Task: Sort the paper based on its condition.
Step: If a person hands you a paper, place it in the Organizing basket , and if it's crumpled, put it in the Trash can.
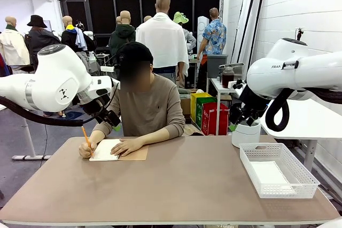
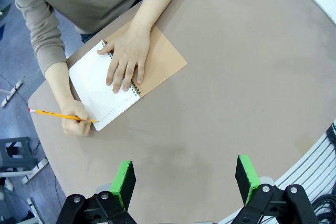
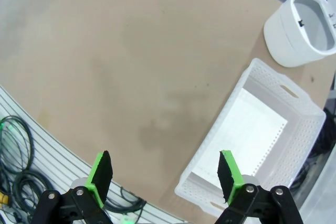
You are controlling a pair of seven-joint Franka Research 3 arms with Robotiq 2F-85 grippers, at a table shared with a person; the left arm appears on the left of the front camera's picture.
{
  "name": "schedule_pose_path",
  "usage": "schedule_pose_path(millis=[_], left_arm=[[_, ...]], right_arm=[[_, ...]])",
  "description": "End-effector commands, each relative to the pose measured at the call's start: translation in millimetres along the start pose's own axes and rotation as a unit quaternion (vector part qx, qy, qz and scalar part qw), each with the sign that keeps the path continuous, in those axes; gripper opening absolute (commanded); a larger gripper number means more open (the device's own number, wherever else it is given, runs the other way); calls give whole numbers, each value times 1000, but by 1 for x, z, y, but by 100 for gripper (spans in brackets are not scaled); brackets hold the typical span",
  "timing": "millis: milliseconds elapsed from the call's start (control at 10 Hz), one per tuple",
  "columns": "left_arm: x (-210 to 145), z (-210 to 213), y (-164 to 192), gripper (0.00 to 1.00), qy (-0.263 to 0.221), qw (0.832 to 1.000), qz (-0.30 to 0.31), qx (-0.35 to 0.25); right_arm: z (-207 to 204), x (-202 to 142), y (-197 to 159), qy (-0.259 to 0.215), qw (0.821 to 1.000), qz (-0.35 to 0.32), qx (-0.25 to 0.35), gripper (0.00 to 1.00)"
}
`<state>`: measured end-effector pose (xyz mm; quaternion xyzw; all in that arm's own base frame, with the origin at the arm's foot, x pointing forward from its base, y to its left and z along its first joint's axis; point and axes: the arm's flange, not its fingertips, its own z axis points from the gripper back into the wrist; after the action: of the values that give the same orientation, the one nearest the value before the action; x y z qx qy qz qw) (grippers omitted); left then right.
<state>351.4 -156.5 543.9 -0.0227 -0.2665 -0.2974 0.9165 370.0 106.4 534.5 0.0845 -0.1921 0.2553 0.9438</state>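
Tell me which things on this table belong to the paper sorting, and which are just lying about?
Part of the job: the sheet of paper, lying in the white basket; probably also the white tub beside the basket.

Just about: the notebook and the pencil, which the person is using to write.

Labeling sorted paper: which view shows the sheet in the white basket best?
Right wrist view. It looks down into the basket, so the sheet lies in full sight, punched edge included. Front view shows it foreshortened behind the basket's wall. Left wrist view catches a basket corner, and the sheet can't be made out.
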Motion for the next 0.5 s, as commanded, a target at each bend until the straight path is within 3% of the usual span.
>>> schedule_pose_path(millis=[0, 400], left_arm=[[-1, 0, 2, 100, 1, 1000, -3, 3], [-1, 0, 2, 100, 1, 1000, -3, 3]], right_arm=[[1, 0, 0, 3, 1000, 0, 2, 100], [1, 0, 0, 3, 1000, 0, 2, 100]])
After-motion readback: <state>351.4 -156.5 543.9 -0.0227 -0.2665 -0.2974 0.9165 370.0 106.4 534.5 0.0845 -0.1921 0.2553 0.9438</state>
